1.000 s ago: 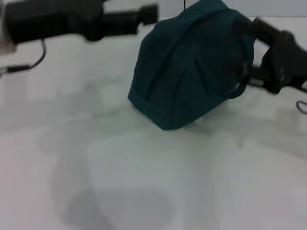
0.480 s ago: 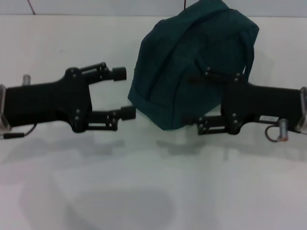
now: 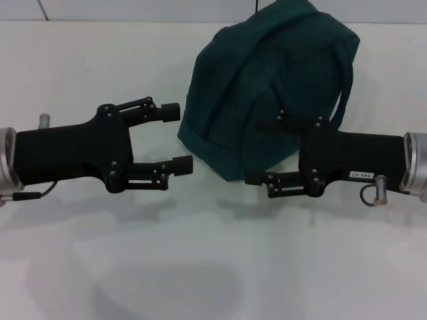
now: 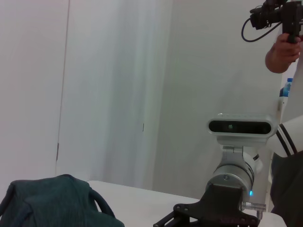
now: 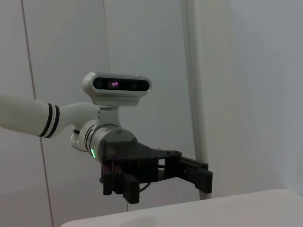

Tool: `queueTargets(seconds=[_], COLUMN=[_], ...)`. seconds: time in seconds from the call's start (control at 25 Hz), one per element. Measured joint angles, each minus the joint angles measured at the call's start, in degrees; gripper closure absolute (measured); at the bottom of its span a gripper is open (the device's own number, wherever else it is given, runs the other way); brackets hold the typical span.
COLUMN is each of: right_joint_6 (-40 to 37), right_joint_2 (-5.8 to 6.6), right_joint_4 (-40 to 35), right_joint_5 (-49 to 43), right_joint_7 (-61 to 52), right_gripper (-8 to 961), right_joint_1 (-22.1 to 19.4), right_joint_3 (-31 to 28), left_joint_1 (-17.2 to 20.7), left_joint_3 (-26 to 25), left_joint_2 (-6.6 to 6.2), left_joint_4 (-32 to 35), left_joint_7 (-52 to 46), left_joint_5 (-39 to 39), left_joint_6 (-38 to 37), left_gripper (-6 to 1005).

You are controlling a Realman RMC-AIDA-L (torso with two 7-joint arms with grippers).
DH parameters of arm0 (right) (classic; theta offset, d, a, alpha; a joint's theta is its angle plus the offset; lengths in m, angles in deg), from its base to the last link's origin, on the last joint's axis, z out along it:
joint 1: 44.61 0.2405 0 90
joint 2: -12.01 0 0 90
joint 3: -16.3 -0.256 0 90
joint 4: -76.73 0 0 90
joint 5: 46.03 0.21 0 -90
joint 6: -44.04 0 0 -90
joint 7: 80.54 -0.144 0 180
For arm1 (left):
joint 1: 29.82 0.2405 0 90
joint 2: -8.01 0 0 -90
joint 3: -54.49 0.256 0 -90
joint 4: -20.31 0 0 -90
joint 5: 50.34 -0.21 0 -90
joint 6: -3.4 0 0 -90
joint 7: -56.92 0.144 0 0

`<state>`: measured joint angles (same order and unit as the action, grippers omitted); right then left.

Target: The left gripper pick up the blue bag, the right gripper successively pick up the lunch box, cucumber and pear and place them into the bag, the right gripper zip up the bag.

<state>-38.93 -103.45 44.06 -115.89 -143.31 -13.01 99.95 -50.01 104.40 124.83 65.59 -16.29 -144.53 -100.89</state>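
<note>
The blue bag (image 3: 253, 73), dark teal cloth, sits slumped on the white table (image 3: 200, 267) at the back centre, with its strap (image 3: 345, 100) hanging on the right. It also shows low in the left wrist view (image 4: 47, 201). My left gripper (image 3: 179, 137) hovers level just left of the bag's base, open and empty. My right gripper (image 3: 261, 152) points left in front of the bag's lower right part, open and empty. The two grippers face each other. The lunch box, cucumber and pear are out of view.
The right wrist view shows the left gripper (image 5: 194, 165) against a white wall. In the left wrist view the right arm's wrist (image 4: 232, 189) rises behind the bag, and a person's hand holding a camera (image 4: 281, 28) appears above it.
A second ago both arms were high and far back beside the bag. They have come down in front of it, and since half a second ago each has edged toward the centre.
</note>
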Motion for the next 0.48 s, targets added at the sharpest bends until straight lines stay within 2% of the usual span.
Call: queueTargets(seconds=[0.48], right_joint_6=[0.46], right_joint_2=[-0.02], right_joint_4=[0.07], right_joint_5=[0.16], right_joint_7=[0.03], right_gripper=[67], right_joint_1=[-0.16], right_joint_3=[-0.06], left_joint_1=[-0.03], left_joint_3=[0.25], left_joint_2=[-0.43], left_joint_4=[-0.13], left_joint_7=[0.12], left_joint_5=[-0.18], left_joint_6=[-0.60], left_gripper=[118])
